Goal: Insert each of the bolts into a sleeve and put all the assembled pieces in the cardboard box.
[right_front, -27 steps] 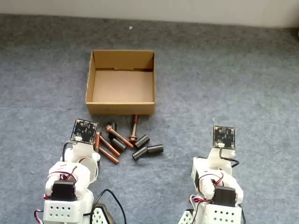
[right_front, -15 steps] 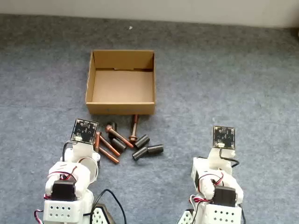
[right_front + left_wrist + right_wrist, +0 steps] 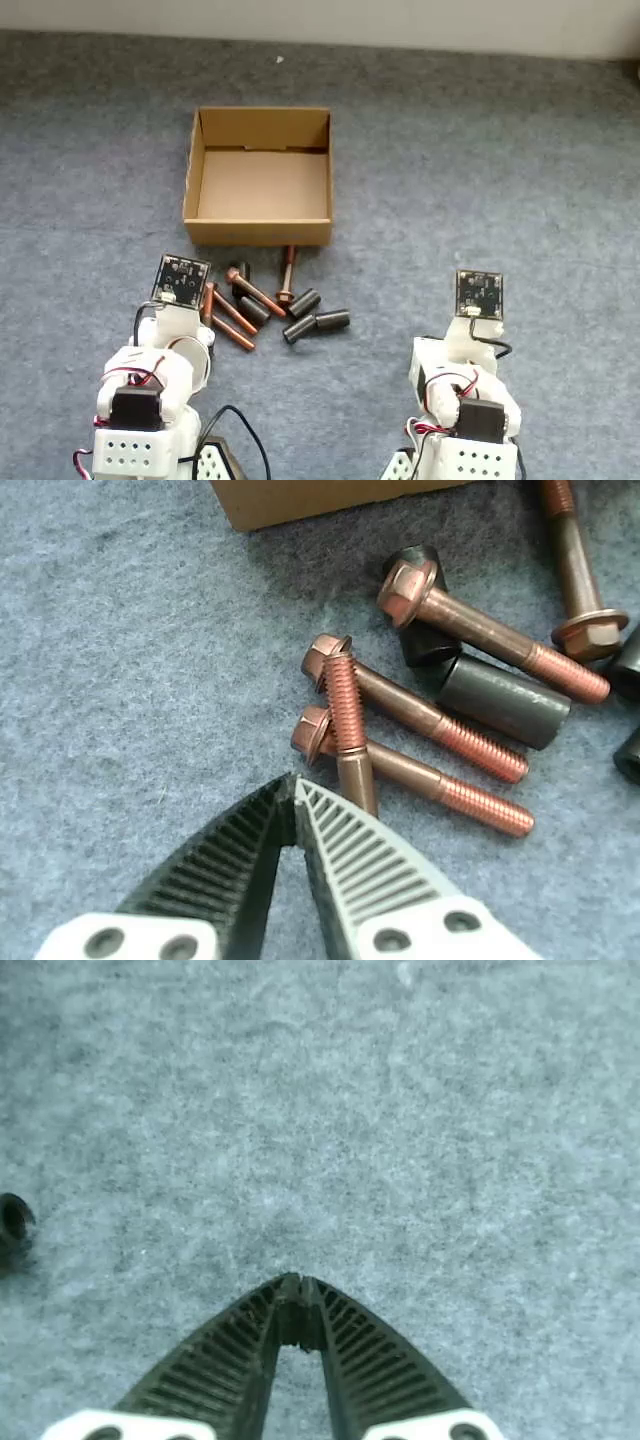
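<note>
The left arm [image 3: 150, 385] stood in front of the cardboard box [image 3: 258, 232], a good way back from its front wall. Its jaws were clenched tight, tip to tip, with nothing in them. The right arm [image 3: 465, 395] stood just as far back from the box, but well off to the side, past the other front corner. Its jaws were pinched together too, holding nothing, over the bare grey tabletop [image 3: 480, 150].

Between the left arm and the box lay the copper bolts [image 3: 255, 290] and the black sleeves [image 3: 333, 320]. They were loose on the tabletop, all outside the box. One crossing bolt [image 3: 345, 725] lay over the head ends of two others. Its own head was hidden behind the left jaws. A grey sleeve [image 3: 505, 702] lay on its side, touching a long bolt. A dark sleeve [image 3: 425, 640] sat half hidden under another bolt's head. Two more sleeves were cut off at the picture's edge, so their shape was hard to tell. The far bolt [image 3: 288, 270] pointed at the box and nearly touched its front wall.

The box stood open at the top, and its plain brown floor showed from wall to wall.
</note>
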